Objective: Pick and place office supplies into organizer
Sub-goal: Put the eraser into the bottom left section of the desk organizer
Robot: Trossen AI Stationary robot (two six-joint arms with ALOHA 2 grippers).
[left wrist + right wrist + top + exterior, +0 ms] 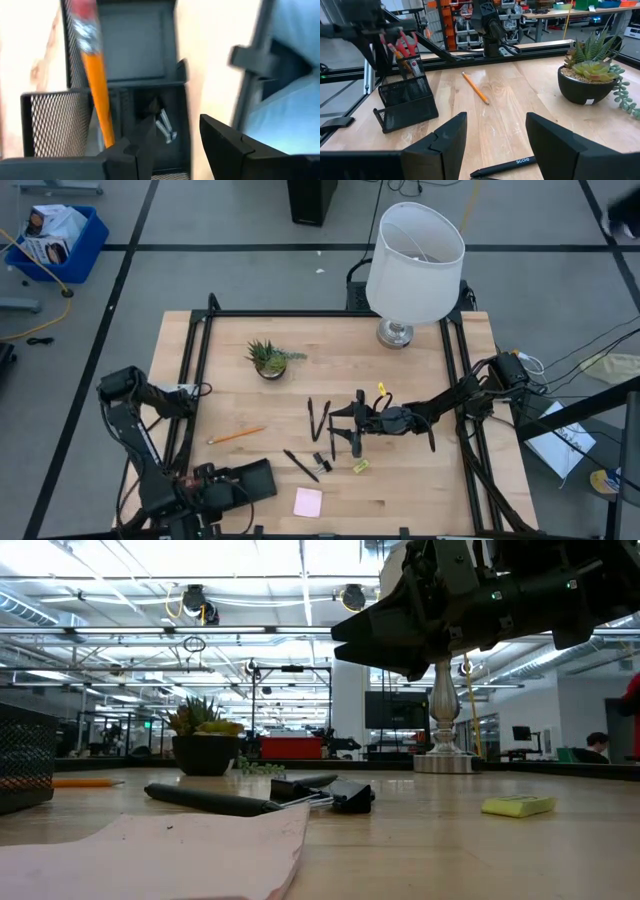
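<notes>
The right gripper (345, 423), jaws open, hovers over the black pens (318, 418) at the worktop's centre (the mesh organizer (252, 480) sits at 7 o'clock), so a skewed descent could roll a pen aside.

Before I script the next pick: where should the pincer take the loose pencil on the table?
The pencil lies flat on bare wood, clear of the organizer and plant. I would take it mid-shaft from straight above, fingers across its thin length; the open right pincer faces it from farther off.
</notes>
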